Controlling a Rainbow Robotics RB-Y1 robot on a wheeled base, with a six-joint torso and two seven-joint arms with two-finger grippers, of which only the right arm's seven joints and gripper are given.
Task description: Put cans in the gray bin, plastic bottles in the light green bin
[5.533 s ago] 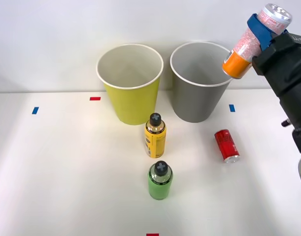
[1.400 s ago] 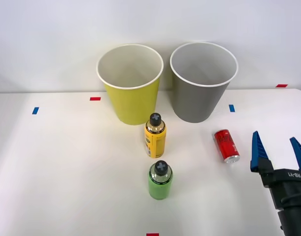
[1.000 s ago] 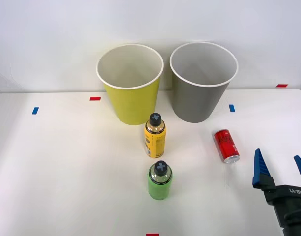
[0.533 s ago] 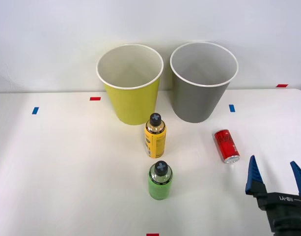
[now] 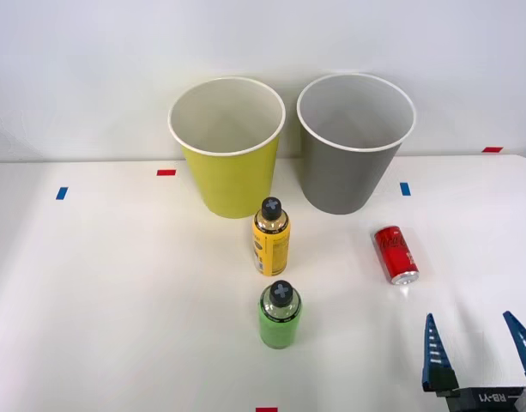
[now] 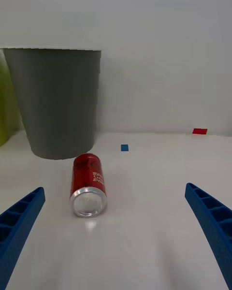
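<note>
Counter markers and backdrop

White counter (image 5: pixel 117 300) carries small tape marks: blue mark (image 5: pixel 62 193) far left, red mark (image 5: pixel 166 172) beside it, second blue mark (image 5: pixel 405 189) right, red mark (image 5: pixel 492 149) at back right, red mark (image 5: pixel 266 409) at near edge. Plain white wall (image 5: pixel 91 69) behind.

Two bins side by side near the back edge of the table (image 5: pixel 91 283): light green bin (image 5: pixel 228 163) left, gray bin (image 5: pixel 353 159) right. Just before them, one bottle (image 5: pixel 270 237) upright; another bottle (image 5: pixel 280 315) nearer the front edge. Can (image 5: pixel 396 254) on its side, right of both bottles, before the gray bin.
</note>
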